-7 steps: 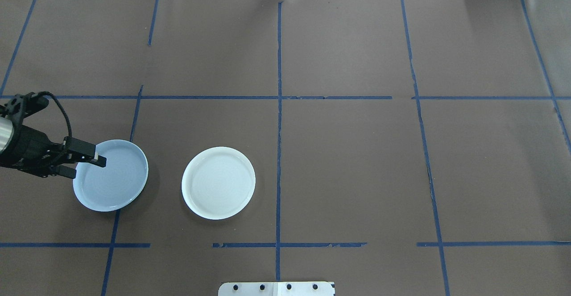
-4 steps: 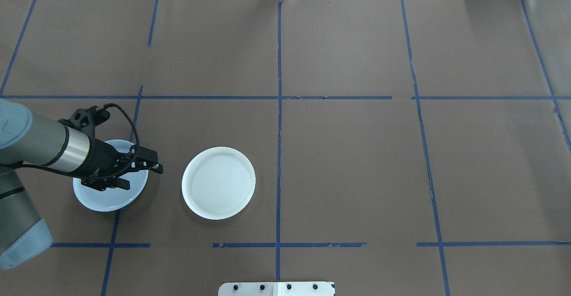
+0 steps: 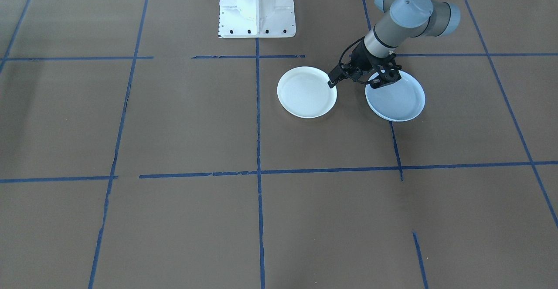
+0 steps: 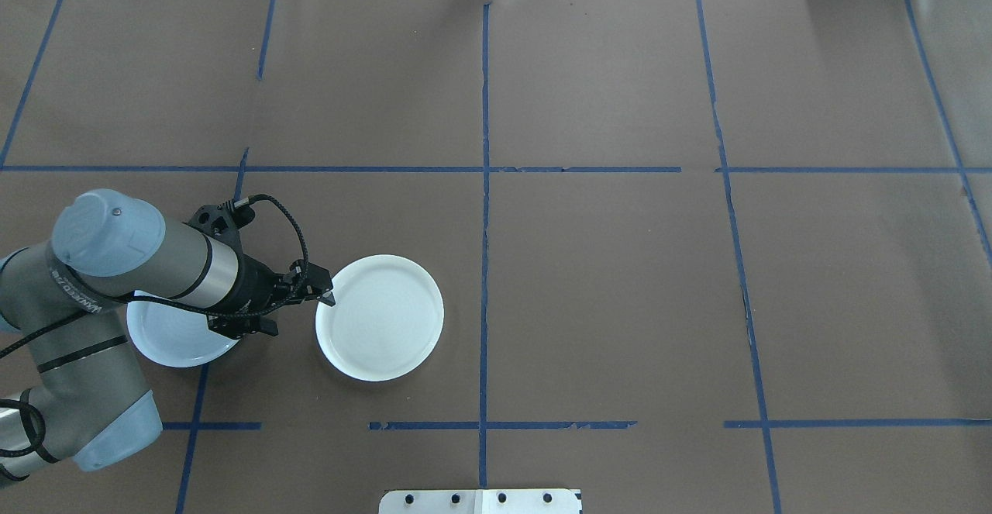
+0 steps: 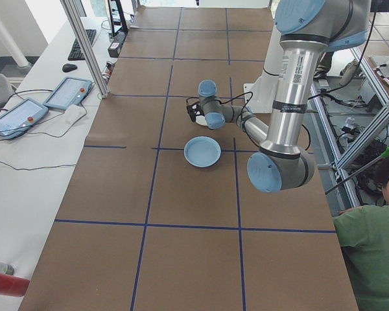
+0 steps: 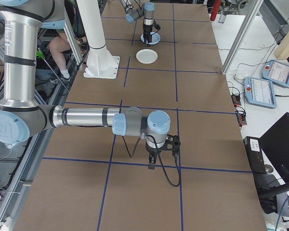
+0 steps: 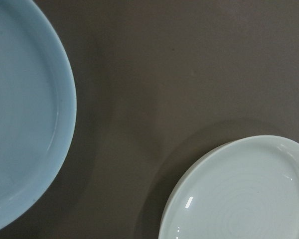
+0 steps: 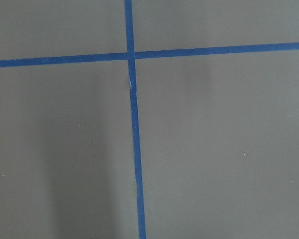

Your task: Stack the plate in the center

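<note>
A: Status on the stack?

B: Not started. Blue plate (image 4: 174, 343) and white plate (image 4: 384, 320) both lie on the tabletop (image 4: 620, 266), near each other but apart. Nothing is stacked or lifted.

A: Where are they?

B: Both on the robot's left side. White is the nearer one to the middle tape line, blue is further out.

A: Left hand (image 4: 298, 312)?

B: Fingers look spread and it grips nothing. It hangs over the gap between the plates, one fingertip at white's near rim. I'd guess it's lining up a rim grab, but which plate is unclear.

A: Right hand (image 6: 154, 163)?

B: Parked over a tape cross, well away. It's open and empty.

A: Plate orientation?

B: Both flat, face up, rims up. They're round, so there's no long axis and no heading to match. Just center one over the other.
</note>
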You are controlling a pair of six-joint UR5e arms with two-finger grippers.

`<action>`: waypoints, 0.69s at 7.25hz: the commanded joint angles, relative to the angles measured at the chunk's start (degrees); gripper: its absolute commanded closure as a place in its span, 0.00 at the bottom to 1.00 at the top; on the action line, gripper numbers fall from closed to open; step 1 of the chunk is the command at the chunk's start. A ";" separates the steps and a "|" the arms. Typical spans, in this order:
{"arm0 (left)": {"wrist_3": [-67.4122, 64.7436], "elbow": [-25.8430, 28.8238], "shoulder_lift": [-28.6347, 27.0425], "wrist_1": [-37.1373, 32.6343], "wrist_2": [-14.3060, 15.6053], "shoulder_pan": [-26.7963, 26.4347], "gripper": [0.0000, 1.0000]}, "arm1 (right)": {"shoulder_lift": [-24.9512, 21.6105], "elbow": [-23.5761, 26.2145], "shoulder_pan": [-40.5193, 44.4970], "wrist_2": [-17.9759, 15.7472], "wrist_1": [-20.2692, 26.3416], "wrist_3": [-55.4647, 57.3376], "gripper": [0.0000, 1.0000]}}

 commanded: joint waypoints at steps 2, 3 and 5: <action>-0.36 1.73 -0.90 -0.19 -0.08 1.98 0.14 | 0.00 0.00 0.00 0.00 0.00 0.00 0.00; -0.36 1.82 -0.99 -0.37 -0.17 2.16 0.30 | 0.00 0.00 0.00 0.00 0.00 0.00 0.00; 0.43 2.26 -1.60 -0.46 -0.78 2.34 0.63 | 0.00 0.00 0.00 0.00 0.00 0.00 0.00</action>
